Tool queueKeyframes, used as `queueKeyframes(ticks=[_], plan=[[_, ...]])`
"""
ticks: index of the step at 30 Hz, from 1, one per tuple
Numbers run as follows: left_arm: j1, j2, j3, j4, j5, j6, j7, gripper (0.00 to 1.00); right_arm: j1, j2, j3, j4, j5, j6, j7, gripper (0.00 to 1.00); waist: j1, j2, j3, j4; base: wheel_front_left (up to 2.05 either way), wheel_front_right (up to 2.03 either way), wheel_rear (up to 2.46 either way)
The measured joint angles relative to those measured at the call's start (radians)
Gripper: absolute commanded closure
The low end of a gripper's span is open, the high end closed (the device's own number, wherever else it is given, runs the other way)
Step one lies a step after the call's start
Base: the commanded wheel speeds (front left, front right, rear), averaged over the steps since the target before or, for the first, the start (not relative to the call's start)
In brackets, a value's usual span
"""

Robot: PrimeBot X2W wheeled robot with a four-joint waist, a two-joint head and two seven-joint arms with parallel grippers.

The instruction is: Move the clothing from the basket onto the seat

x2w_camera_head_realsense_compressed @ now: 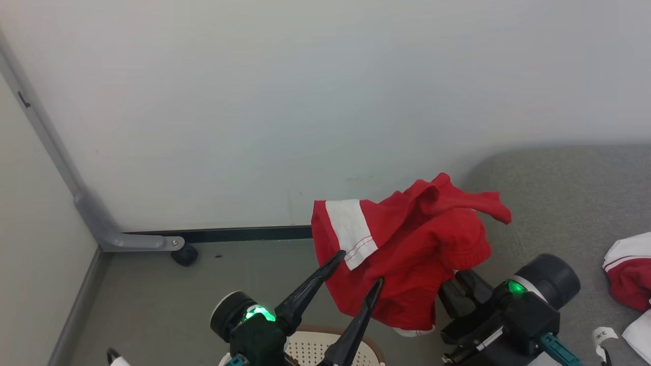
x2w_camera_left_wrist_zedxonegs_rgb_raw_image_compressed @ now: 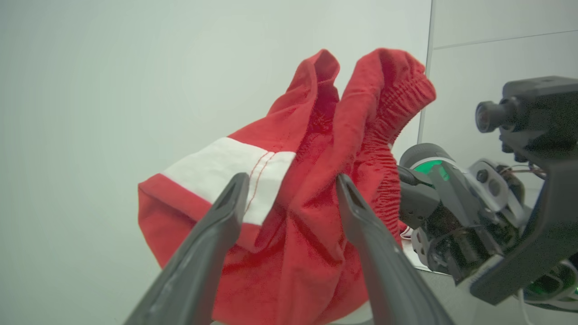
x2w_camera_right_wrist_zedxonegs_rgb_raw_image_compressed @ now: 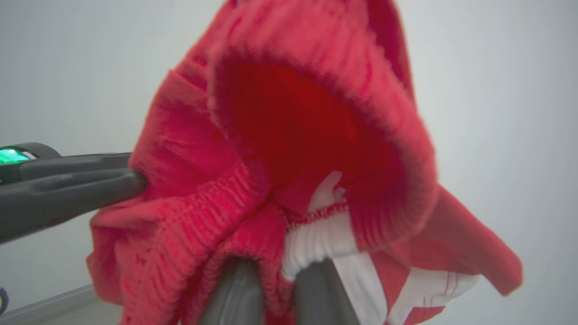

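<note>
Long dark tapered fingers [x2w_camera_head_realsense_compressed: 310, 287]; black wrist housings [x2w_camera_head_realsense_compressed: 529, 310] with green lights [x2w_camera_head_realsense_compressed: 516, 287]; teal connectors [x2w_camera_head_realsense_compressed: 557, 349].

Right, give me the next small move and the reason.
Probably carry the shorts to the right, over the seat, with the right gripper alone. That gripper is shut on the shorts, the left gripper stands open at the cloth, and the shorts hang at the seat's left edge, partly over the floor.
</note>
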Motion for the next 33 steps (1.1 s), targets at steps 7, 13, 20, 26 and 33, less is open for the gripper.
queueKeyframes(ticks=[7,13,20,26,33], plan=[[0.023,0.011,0.027,0.050,0.000,0.013,0.000,0.00,0.019,-0.002,-0.049,-0.005,0.001,-0.009,0.000,1.00,0.0000,0.0000,-0.004,-0.001,0.00,0.00,0.00],[0.038,0.025,0.044,0.086,0.002,0.013,0.000,0.00,0.026,-0.007,-0.090,-0.017,0.001,-0.017,0.000,1.00,0.0000,0.0000,-0.006,-0.001,0.00,0.00,0.00],[0.048,0.042,0.046,0.128,0.017,0.013,0.000,0.00,0.051,-0.011,-0.131,-0.035,0.001,-0.025,0.000,1.00,0.0000,0.0000,-0.009,-0.003,0.00,0.00,0.00],[0.064,0.054,0.035,0.162,0.051,0.013,0.000,0.00,0.062,-0.018,-0.166,-0.047,0.001,-0.026,0.000,1.00,0.0000,0.0000,-0.011,-0.008,0.00,0.00,0.00],[0.085,0.059,0.007,0.187,0.062,0.011,0.000,0.00,0.080,-0.018,-0.189,-0.053,-0.002,-0.027,0.000,1.00,-0.0001,0.0000,-0.011,-0.015,0.00,0.00,0.00]])
